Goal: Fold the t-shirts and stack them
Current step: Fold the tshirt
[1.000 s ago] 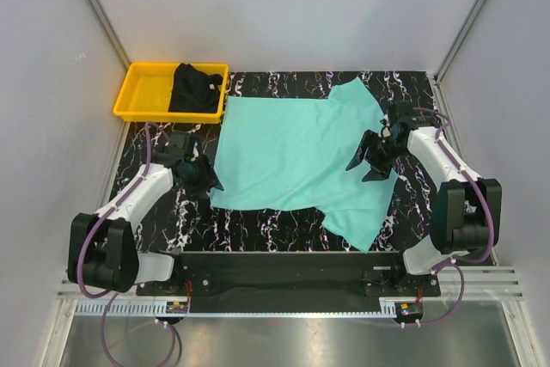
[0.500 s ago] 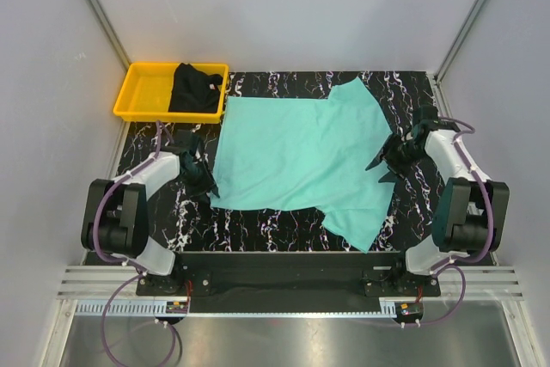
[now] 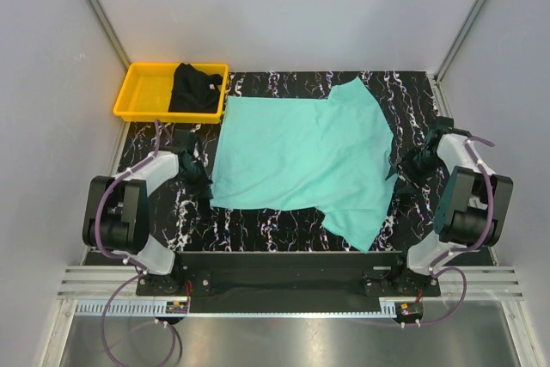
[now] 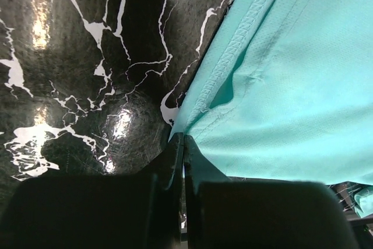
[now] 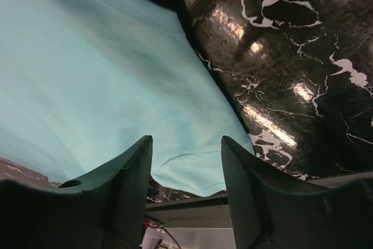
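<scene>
The turquoise t-shirt (image 3: 292, 156) lies spread flat on the black marbled table, one sleeve pointing to the near right. My left gripper (image 3: 201, 181) sits at its near left corner; in the left wrist view the left gripper (image 4: 183, 139) is shut, its tips pinching the hemmed corner of the turquoise t-shirt (image 4: 291, 74). My right gripper (image 3: 398, 169) is at the shirt's right edge. Seen from the right wrist, the right gripper (image 5: 186, 144) is open, its fingers astride the turquoise t-shirt (image 5: 87, 74) edge. The black t-shirt (image 3: 193, 88) lies crumpled in the yellow tray.
The yellow tray (image 3: 142, 96) stands at the far left corner of the table (image 3: 275, 229). Grey walls close in the left, right and back. The arm bases and a black rail run along the near edge.
The left gripper closed at the shirt's near left corner. The right gripper slid right, over the cloth to its right edge, and narrowed a little.
</scene>
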Available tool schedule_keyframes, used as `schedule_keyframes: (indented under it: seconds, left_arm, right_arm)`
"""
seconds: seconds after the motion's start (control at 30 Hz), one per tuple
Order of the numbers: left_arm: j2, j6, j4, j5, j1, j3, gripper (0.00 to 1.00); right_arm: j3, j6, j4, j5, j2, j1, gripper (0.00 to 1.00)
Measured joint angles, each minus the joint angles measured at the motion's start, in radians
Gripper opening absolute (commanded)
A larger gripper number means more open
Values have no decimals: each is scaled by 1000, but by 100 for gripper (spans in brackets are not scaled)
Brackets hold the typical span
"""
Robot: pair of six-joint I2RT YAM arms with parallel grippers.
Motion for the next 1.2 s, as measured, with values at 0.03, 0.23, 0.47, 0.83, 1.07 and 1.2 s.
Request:
schedule_keyframes:
  seconds: [0.03, 0.23, 0.47, 0.83, 1.07, 1.2]
  left_arm:
    - [-5, 0, 0, 0, 2, 0, 0]
    - [-79, -5, 3, 1, 12, -1, 0]
    - [-86, -5, 9, 5, 15, -1, 0]
    - [-82, -4, 16, 14, 19, -1, 0]
    - [-70, -5, 24, 14, 48, -8, 0]
    - [-65, -10, 31, 14, 110, -46, 0]
  right_arm:
    - [4, 2, 3, 18, 10, -3, 54]
    - [34, -1, 43, 77, 124, -10, 46]
    - [65, -24, 71, 122, 190, -22, 47]
    - [80, -34, 157, 94, 229, -30, 38]
    - [84, -31, 171, 84, 242, -31, 0]
    - [84, -31, 159, 112, 236, -29, 0]
